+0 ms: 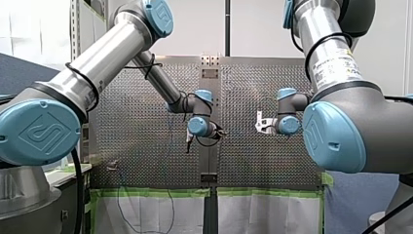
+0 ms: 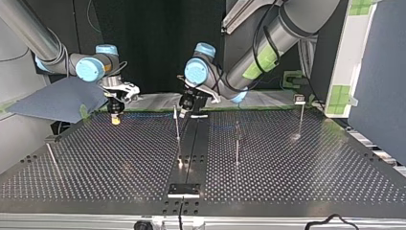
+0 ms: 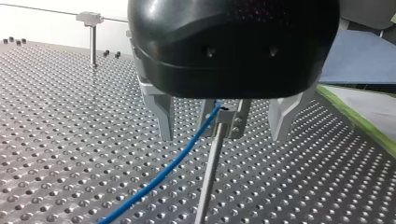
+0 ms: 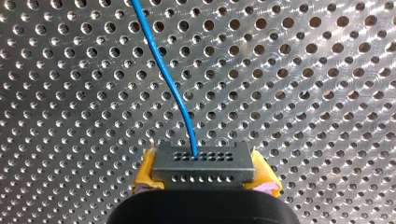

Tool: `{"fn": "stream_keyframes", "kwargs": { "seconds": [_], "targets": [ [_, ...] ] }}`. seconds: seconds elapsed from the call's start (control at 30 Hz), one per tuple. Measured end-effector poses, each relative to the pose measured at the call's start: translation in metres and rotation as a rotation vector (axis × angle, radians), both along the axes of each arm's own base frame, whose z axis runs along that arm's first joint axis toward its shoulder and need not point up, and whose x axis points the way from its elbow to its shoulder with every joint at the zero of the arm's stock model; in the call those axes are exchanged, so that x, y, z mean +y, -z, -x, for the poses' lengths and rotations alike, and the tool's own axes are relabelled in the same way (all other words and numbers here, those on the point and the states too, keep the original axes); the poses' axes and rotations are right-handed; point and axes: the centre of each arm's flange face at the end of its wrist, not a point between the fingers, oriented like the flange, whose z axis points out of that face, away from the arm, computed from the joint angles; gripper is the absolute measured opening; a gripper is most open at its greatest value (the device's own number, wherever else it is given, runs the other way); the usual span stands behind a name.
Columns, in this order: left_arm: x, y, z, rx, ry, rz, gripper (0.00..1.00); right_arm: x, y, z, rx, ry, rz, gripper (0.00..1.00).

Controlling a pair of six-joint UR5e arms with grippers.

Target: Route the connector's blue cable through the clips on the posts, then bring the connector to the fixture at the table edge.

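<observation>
The grey connector [image 4: 203, 165] sits between the yellow pads [image 4: 145, 175] of my right gripper [image 4: 204, 186], which is shut on it. Its blue cable [image 4: 168, 79] runs away ahead over the perforated table. In the left wrist view the blue cable [image 3: 182, 151] passes through the clip [image 3: 227, 121] on top of a thin post [image 3: 208, 177]. My left gripper [image 3: 222, 137] stands open, one metal finger [image 3: 162, 116] on each side of that clip, touching neither. In the top view my left gripper [image 2: 185, 110] hangs by the middle post [image 2: 177, 129], and my right gripper [image 2: 115, 117] is further left.
More posts stand on the table: one [image 2: 237, 143] right of the middle, one [image 2: 300, 115] at the far right and a leaning one [image 2: 52, 158] at the left. The fixture plate [image 2: 184, 190] lies at the near table edge. A blue-grey sheet [image 2: 57, 100] lies behind my right gripper.
</observation>
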Motion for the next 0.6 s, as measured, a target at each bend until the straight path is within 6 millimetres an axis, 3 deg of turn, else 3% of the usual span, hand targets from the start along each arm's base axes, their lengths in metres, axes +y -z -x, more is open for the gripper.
{"fn": "stream_keyframes", "kwargs": {
  "seconds": [0.6],
  "targets": [
    [-0.004,0.008,0.015,0.021,0.024,-0.018,1.0,0.0,0.0,0.001,0.002,0.001,0.0,0.0]
  ]
}}
